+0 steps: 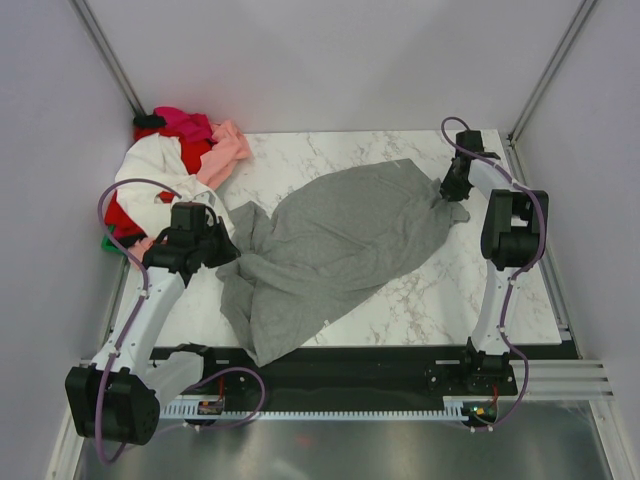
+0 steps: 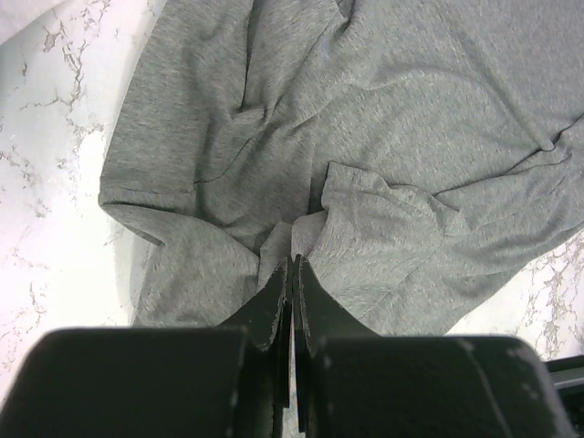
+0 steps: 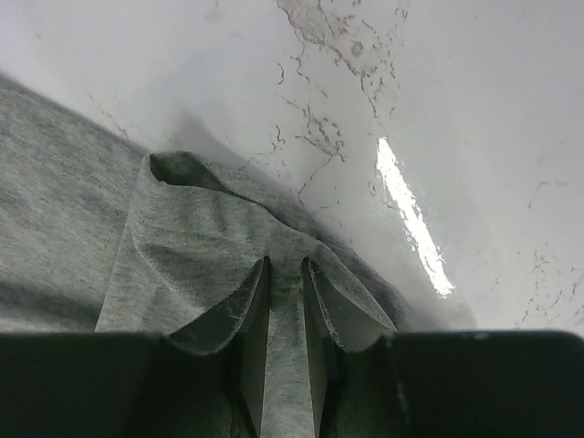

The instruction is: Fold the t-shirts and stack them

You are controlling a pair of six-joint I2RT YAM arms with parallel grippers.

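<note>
We see the marble worktop (image 1: 500, 290) carrying everything. The grey t-shirt (image 1: 340, 250) is by far the biggest thing on it. It lies rumpled and spread on a slant across the middle, from near the right edge, towards the far right corner, down to the near edge left of centre. There a bunched end reaches over onto the dark strip in front of the worktop. Its cloth is creased in long folds, most thickly on the left.

Next in size is the pile of t-shirts (image 1: 165, 170) heaped in the far left corner. A white one lies on top, with red below it at the left edge, magenta at the back and pink on the side towards the middle. A bit of green shows at the left edge. The pile lies close to the grey t-shirt's left side; we cannot tell whether they touch.

The left tool (image 2: 292, 265) sits over the grey t-shirt's left part. Its jaws are pressed together on a pinch of the grey cloth, with folds drawn up to the tips.

The right tool (image 3: 285, 265) is at the shirt's far right end, low over the worktop. Its jaws stand narrow, and a ridge of grey cloth fills the gap between them, but they are still closing on the shirt's edge and do not grip it yet.
</note>
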